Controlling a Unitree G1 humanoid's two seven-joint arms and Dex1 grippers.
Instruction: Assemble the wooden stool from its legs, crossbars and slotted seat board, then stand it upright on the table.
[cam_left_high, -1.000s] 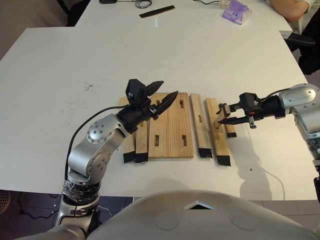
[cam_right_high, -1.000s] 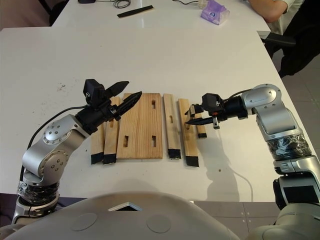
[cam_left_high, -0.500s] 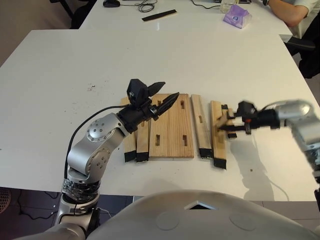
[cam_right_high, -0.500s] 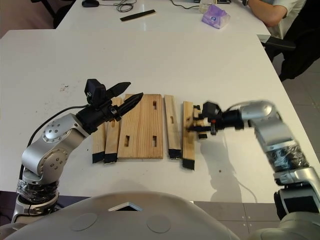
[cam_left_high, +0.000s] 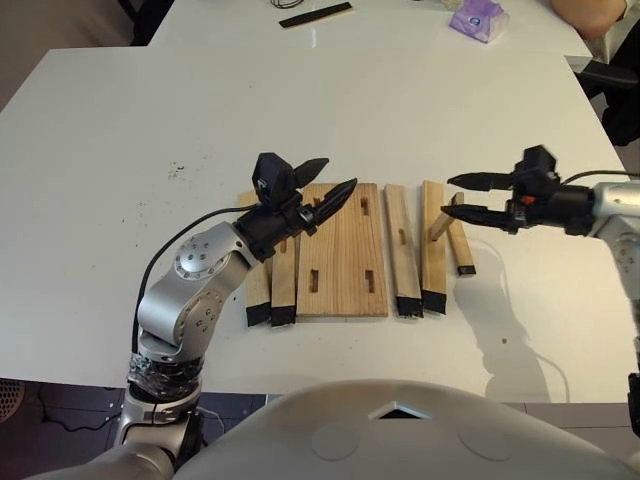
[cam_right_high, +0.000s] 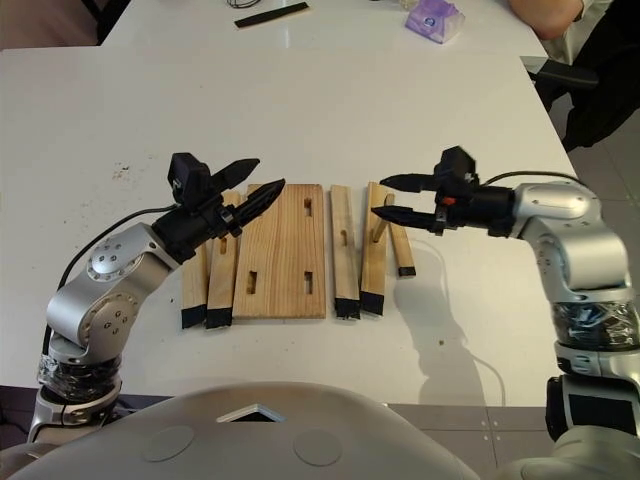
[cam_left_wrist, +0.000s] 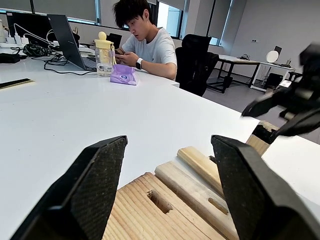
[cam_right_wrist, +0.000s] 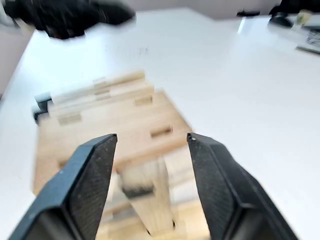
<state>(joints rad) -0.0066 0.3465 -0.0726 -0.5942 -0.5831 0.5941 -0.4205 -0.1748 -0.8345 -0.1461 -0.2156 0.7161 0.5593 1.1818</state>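
Pale bare-wood seat board (cam_left_high: 342, 250), legs black-tipped (cam_left_high: 409, 305); smooth white table (cam_left_high: 200, 120).

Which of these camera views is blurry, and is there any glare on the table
Right wrist view: smeared throughout, the seat board soft and streaked, the right fingers somewhat crisper. Left wrist view: sharp on the left fingers and the board's edge, the room behind readable. Left eye view: crisp, the table evenly lit, no strong glare.

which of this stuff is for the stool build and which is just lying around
For the job: slotted seat board; left pair of long pieces; right pair of long pieces; short crossbar beside that pair.
Lying about: purple packet; black strip; bottle; laptop.
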